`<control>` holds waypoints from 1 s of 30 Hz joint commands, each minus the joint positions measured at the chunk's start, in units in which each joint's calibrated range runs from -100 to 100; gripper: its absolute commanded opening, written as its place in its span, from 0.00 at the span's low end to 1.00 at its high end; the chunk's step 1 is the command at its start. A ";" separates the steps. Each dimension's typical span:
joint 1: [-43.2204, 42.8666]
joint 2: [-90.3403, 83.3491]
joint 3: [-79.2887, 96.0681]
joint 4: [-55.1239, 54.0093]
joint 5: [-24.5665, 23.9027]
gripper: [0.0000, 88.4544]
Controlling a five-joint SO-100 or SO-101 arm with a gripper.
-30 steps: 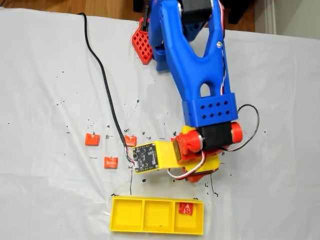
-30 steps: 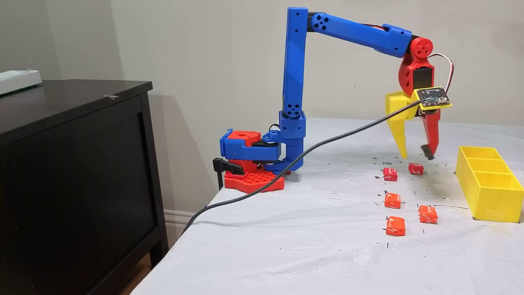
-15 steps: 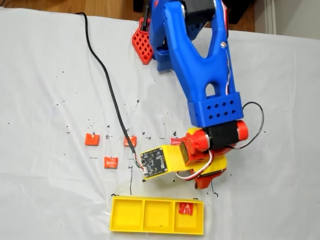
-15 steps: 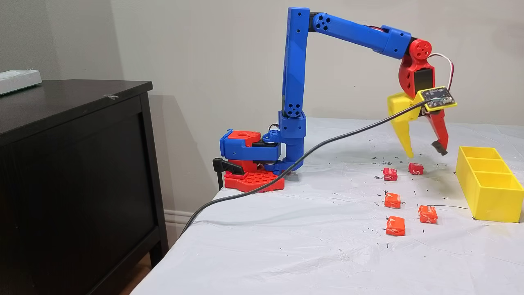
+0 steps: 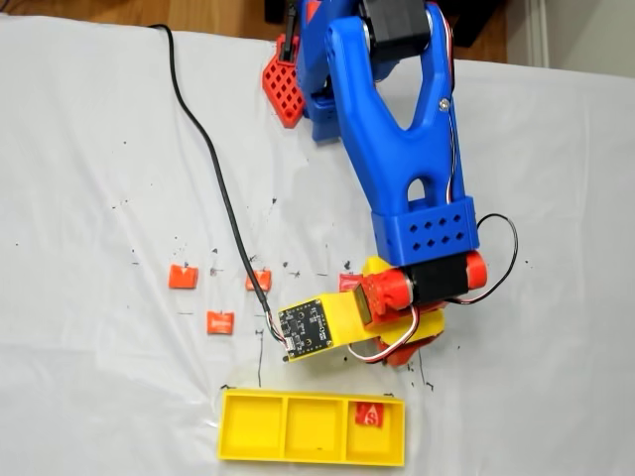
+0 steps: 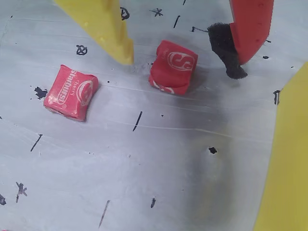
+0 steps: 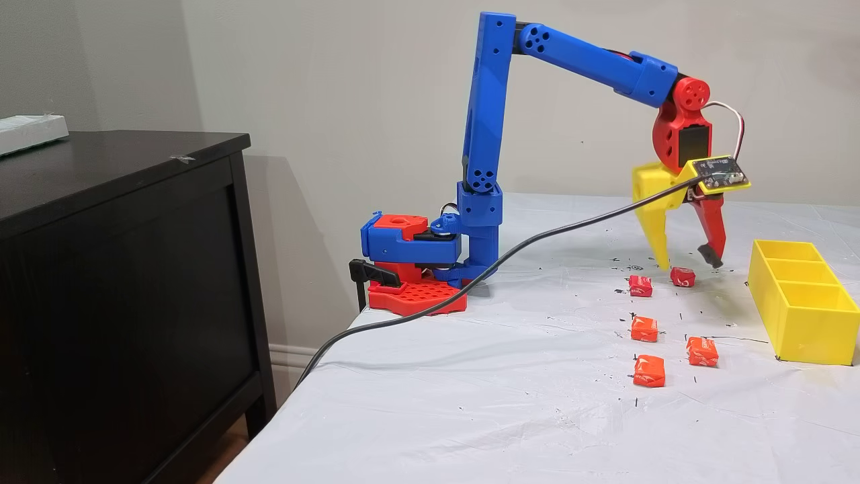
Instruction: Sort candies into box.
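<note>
Blue arm [image 7: 484, 101] reaching over the white table cover [image 7: 470, 390] towards the yellow box [image 7: 799, 316], which stands at the cover's near edge in the top-down fixed view [image 5: 312, 428] with one candy [image 5: 369, 415] in its right-hand compartment; gripper [image 6: 185, 60] with jaws wide apart, holding nothing, its yellow finger [image 6: 108, 29] and padded red finger [image 6: 245, 33] standing either side of the target candy [image 6: 172, 66], the tips apparently just above the cover; neighbouring candy [image 6: 70, 91] lying near the yellow finger's outer side, apart from it

Risk: the target lies closer to the yellow finger than to the red one, so an uneven closure may push or spin it rather than clamp it; a descent drifting left in the wrist view may nudge the neighbour; the black cable [image 5: 213, 169] trails close to another candy [image 5: 259, 280] and may drag it

Views compared: the wrist view gives the candy's offset between the fingers, whereas the top-down view hides that candy under the arm; the side fixed view alone shows all five loose candies [image 7: 645, 328] and the fingertips' height
</note>
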 commanded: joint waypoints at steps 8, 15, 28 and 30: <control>-0.71 2.73 -1.61 -3.92 -0.49 0.26; -1.34 4.34 0.12 -5.72 -0.49 0.07; 0.38 -9.99 0.48 -2.45 -1.22 0.00; 1.19 -13.05 0.12 -2.45 -1.03 0.00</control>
